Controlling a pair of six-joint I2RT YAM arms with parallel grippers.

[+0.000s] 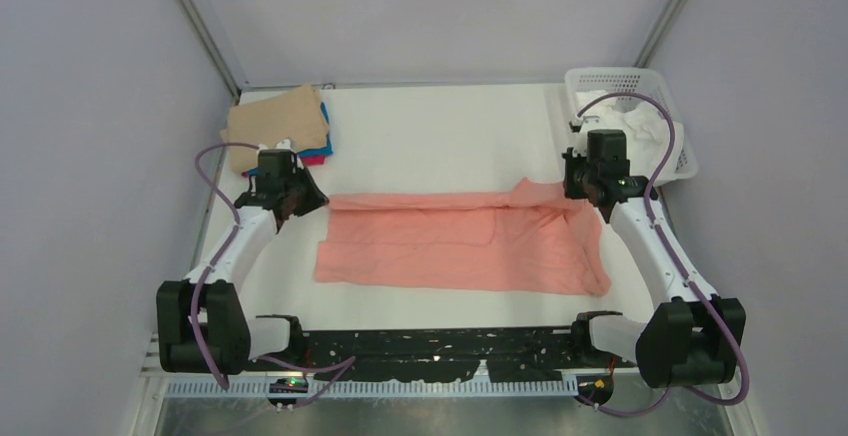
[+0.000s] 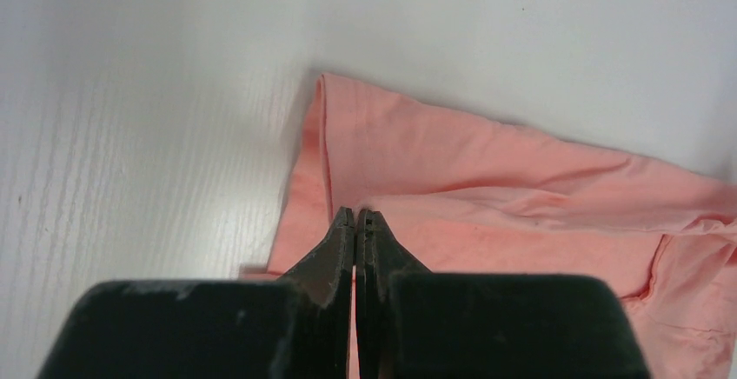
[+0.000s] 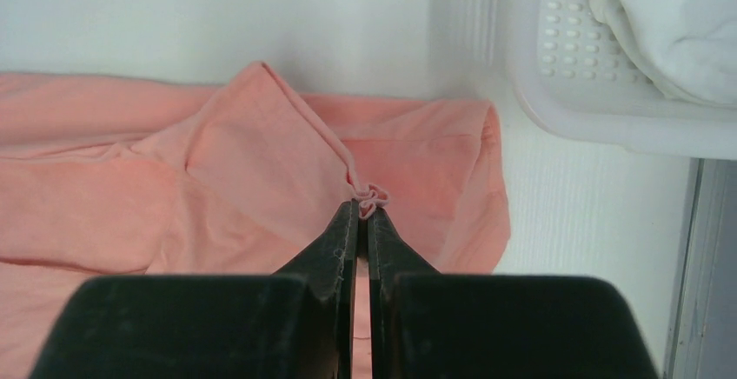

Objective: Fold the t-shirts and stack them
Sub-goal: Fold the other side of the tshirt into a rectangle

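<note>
Holds the pink shirt [image 1: 455, 241] stretched flat across the middle of the table [image 1: 440, 136] by both far corners, probably to carry the next fold evenly. Pinches bunched cloth in the right pincer [image 3: 363, 209], clamped tight. Shows the left pincer [image 2: 356, 216] closed at the left corner; cannot tell whether cloth is caught.

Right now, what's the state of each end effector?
Left end effector: closed, pinching the pink shirt at its left end.
Right end effector: closed, pinching a bunched fold of the same shirt.
</note>
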